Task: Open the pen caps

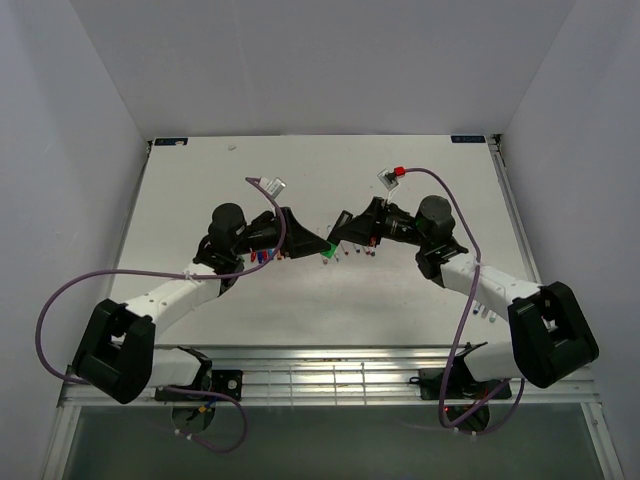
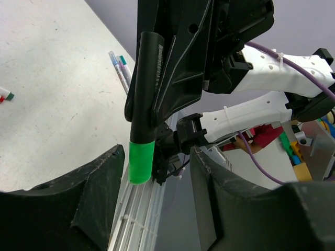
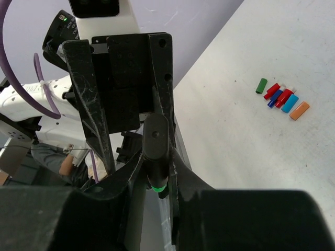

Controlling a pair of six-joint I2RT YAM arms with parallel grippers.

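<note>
2 fingers of the left gripper (image 2: 157, 159) stand well apart and grip nothing. The green cap (image 2: 140, 163) hangs between them, closer to 1 finger and perhaps grazing it; the angle leaves that unclear. Beyond it the black marker (image 2: 147, 89) runs up and away from the cap, its barrel clamped in the closed right gripper (image 3: 156, 159). The left arm is the nearer puller: close on the cap, then draw back along that axis. Farther off, loose caps (image 3: 281, 98) lie on the table (image 3: 251, 157).

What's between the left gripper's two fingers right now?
The green cap of the black marker, flanked by the fingers; the left wrist view shows it.
</note>
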